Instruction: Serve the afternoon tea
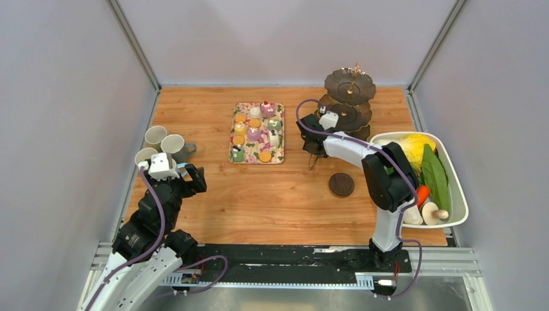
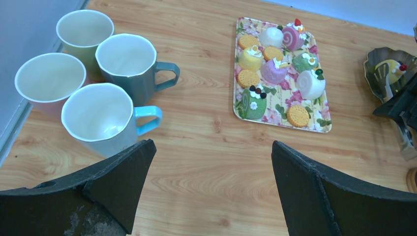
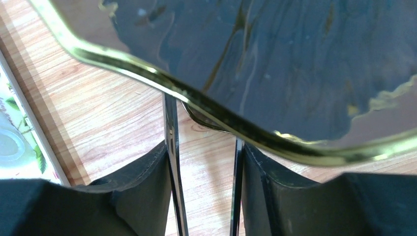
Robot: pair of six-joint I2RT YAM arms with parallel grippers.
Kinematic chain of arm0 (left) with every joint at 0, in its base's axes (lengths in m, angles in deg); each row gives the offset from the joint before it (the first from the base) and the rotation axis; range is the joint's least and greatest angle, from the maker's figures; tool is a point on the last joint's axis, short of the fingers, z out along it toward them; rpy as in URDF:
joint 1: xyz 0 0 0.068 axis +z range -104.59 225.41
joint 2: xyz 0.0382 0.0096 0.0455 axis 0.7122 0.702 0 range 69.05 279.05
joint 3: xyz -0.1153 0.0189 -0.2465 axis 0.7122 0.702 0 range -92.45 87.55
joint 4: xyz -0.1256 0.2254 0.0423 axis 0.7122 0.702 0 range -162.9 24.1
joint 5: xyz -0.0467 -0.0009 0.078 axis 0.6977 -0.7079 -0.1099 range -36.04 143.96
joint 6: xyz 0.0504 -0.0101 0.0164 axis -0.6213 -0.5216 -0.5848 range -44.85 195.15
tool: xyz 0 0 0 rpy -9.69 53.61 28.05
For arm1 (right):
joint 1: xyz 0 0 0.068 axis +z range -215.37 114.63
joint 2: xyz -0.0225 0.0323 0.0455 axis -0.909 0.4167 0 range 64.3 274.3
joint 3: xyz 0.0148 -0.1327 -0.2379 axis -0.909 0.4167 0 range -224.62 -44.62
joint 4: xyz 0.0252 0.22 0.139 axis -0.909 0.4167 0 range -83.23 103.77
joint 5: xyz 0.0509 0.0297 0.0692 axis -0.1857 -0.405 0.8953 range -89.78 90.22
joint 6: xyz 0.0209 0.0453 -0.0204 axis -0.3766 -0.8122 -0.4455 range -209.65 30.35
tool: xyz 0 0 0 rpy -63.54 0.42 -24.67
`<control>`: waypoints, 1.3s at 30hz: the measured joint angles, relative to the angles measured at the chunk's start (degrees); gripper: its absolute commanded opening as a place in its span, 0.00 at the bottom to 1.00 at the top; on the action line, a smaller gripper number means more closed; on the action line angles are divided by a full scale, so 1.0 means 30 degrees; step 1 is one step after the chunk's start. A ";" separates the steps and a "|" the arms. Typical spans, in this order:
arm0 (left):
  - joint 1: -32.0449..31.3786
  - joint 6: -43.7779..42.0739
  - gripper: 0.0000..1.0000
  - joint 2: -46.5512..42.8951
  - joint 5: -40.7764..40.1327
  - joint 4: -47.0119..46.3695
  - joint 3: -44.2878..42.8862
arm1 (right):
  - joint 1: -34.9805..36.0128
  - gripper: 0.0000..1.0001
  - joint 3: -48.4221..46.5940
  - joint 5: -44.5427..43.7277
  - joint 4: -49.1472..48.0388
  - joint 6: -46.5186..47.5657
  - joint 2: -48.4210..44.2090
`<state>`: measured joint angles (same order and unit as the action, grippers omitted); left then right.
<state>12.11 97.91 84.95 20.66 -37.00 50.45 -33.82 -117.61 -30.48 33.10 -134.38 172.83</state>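
The dark scalloped three-tier stand (image 1: 349, 115) with its gold rod (image 1: 355, 70) stands at the back right. My right gripper (image 1: 314, 148) is just left of it, partly open around thin metal tongs (image 3: 172, 147) whose two arms run between the fingers. A dark tier with a gold rim (image 3: 270, 49) fills the right wrist view above them. A yellow cake (image 2: 391, 69) lies on a low tier. A floral tray (image 1: 257, 133) in the middle holds several cakes (image 2: 273, 71). Several pastel mugs (image 2: 127, 56) cluster at the left, beside my open, empty left gripper (image 2: 211, 145).
One dark round coaster (image 1: 341, 184) lies on the wood in front of the stand. A white tub (image 1: 461, 188) of vegetables sits at the right edge. Grey walls close in the table on the left, the right and the back.
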 measured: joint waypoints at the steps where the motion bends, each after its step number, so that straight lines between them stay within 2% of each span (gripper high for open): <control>1: 0.0000 0.0000 1.00 0.0000 0.0000 0.0007 0.0000 | 0.0007 0.53 0.0000 0.0029 -0.0007 0.0000 0.0000; 11: 0.0000 0.0000 1.00 0.0000 0.0007 0.0007 0.0000 | 0.0117 0.60 0.0896 0.0372 0.0233 0.0095 -0.1581; 28: 0.0000 0.0000 1.00 0.0000 0.0102 0.0007 0.0000 | 0.2550 0.61 0.2747 0.0998 0.2492 0.1107 -0.6164; 39: 0.0000 0.0015 1.00 0.0313 0.0634 -0.0051 0.0000 | 0.4743 0.56 0.2557 0.3002 0.3657 0.5231 -0.8400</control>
<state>12.11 97.96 85.89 22.56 -37.15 50.45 -19.59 -109.93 -21.47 44.07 -118.68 147.63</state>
